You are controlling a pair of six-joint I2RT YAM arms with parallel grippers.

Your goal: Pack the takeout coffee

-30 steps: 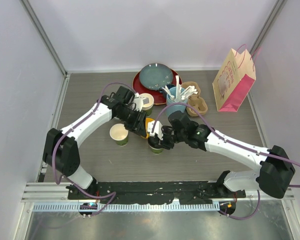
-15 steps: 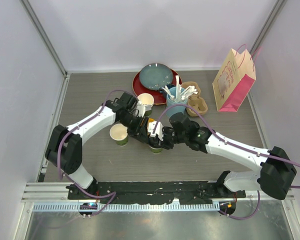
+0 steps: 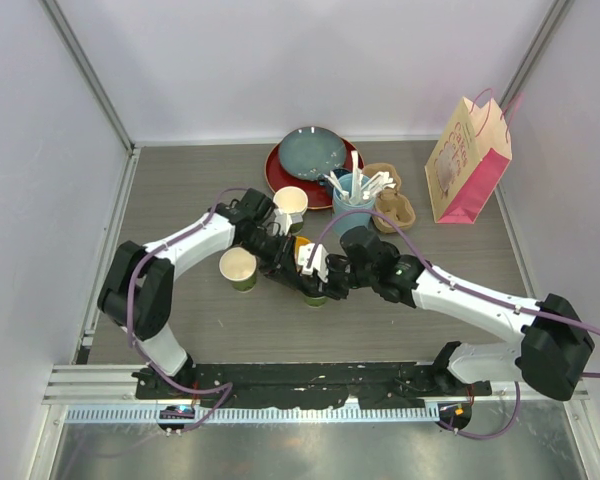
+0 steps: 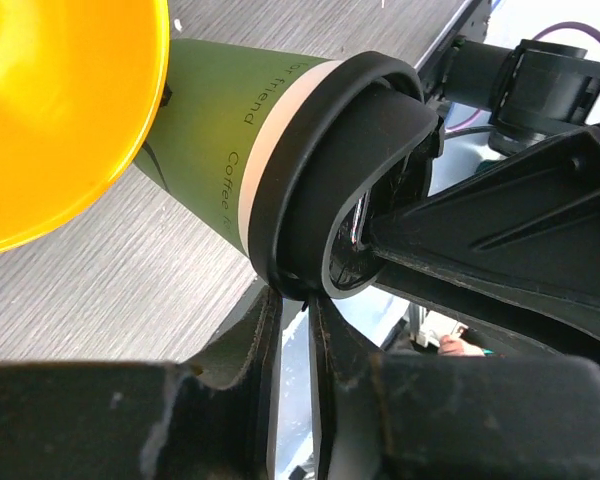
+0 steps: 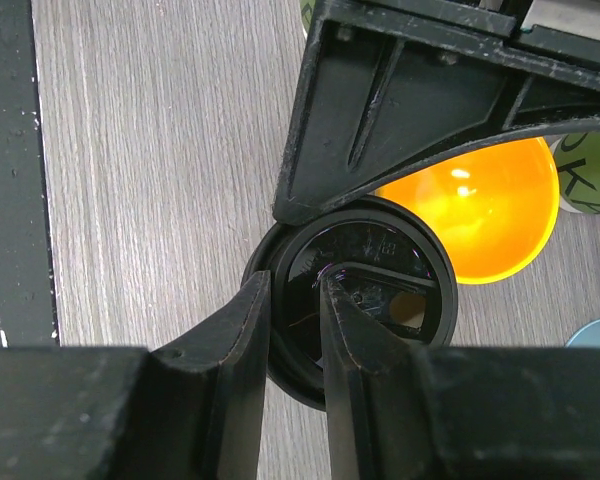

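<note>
Right jaws grip lid (image 5: pixel 372 268) rim; cup (image 4: pixel 205 130) wall shows from left wrist.

From above, the lidded cup (image 3: pixel 315 298) is mostly hidden beneath the left end effector (image 3: pixel 295 276) and right end effector (image 3: pixel 325 281); the left wrist view cuts off the orange bowl (image 4: pixel 60 100) at ten o'clock

Two open paper cups (image 3: pixel 238 268), one lidded cup (image 4: pixel 220 120) (near them), two plates (image 3: pixel 313 152), one pink bag (image 3: pixel 467 165) right of the plates.
</note>
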